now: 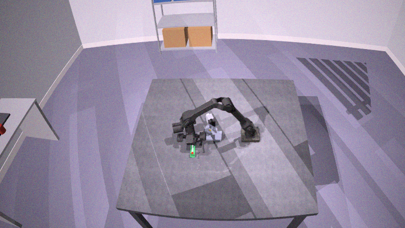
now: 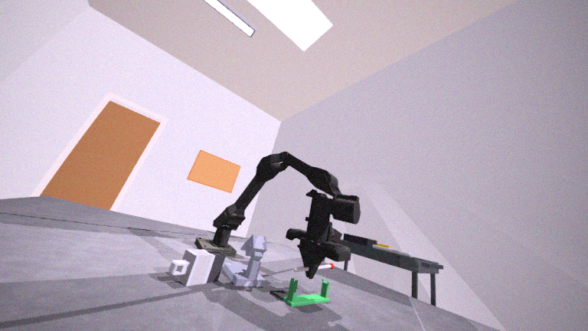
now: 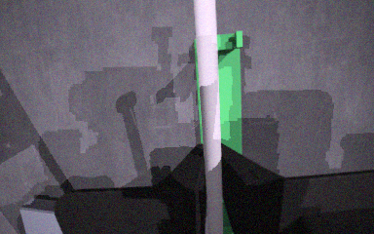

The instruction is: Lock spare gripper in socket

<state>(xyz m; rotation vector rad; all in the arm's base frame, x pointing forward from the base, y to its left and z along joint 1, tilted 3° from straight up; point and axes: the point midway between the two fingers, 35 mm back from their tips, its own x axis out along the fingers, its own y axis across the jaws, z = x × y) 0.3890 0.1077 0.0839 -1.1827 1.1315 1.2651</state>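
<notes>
My gripper (image 2: 310, 273) (image 3: 208, 150) is shut on the lock pin (image 1: 192, 152) (image 2: 322, 267) (image 3: 206, 63), a white rod with a red head. The pin is held above the green rack (image 1: 194, 150) (image 2: 308, 299) (image 3: 233, 88), clear of its two posts; its red head points away from the mount. The pale grey mount (image 1: 216, 136) (image 2: 253, 270) stands beside the rack, with its angled socket on top. The spare gripper (image 1: 208, 116) (image 2: 199, 267), a white block with a square loop and a dark part, lies on the table beyond the mount. The fingertips are hidden in the top view.
The arm's base (image 1: 250, 135) (image 2: 215, 247) stands on the table (image 1: 209, 189), on the mount's other side from my gripper. The forearm passes above the table near the mount. A side table (image 2: 390, 257) and a shelf unit (image 1: 186, 20) stand away from the work table.
</notes>
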